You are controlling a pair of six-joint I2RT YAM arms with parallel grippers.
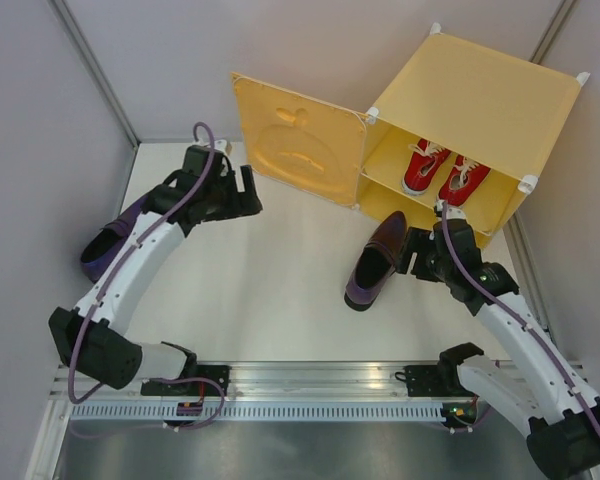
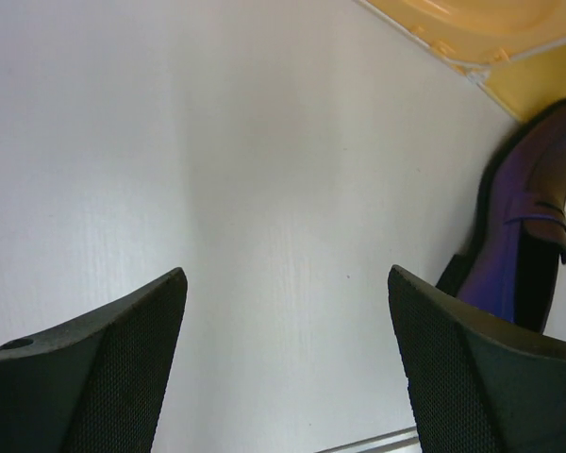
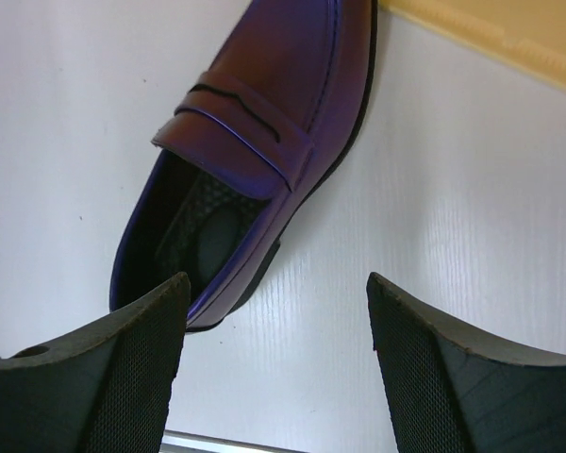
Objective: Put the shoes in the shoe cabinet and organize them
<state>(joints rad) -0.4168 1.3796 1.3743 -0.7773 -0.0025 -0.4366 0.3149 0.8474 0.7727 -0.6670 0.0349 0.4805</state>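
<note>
1. The two red sneakers (image 1: 445, 172) are already inside the shoe cabinet (image 1: 480, 90). They stand side by side in the upper part. They look like they sit on the inner shelf (image 1: 385, 180).
2. The door (image 1: 298, 140) is wide open. It swings out to the left.
3. One purple loafer (image 1: 375, 262) lies on the table (image 1: 270, 290), just in front of the cabinet. Its toe points at the lower part. It is not in yet.
4. The other purple loafer (image 1: 108, 248) is well apart from the cabinet, at the left side of the table. The left arm (image 1: 130, 270) hides part of it.
5. The right gripper (image 1: 417, 250) is just beside the near loafer. Its fingers are spread wide and nothing is between them.
6. The left gripper (image 1: 248, 190) is near the open door. Its fingers are spread wide too. Its own camera shows only bare table between them.
7. I think the job is about half done. The red pair is put away. The purple pair is still out. Both loafers need to go in, most likely in the lower part. The near one looks like the easy one to take first.
</note>
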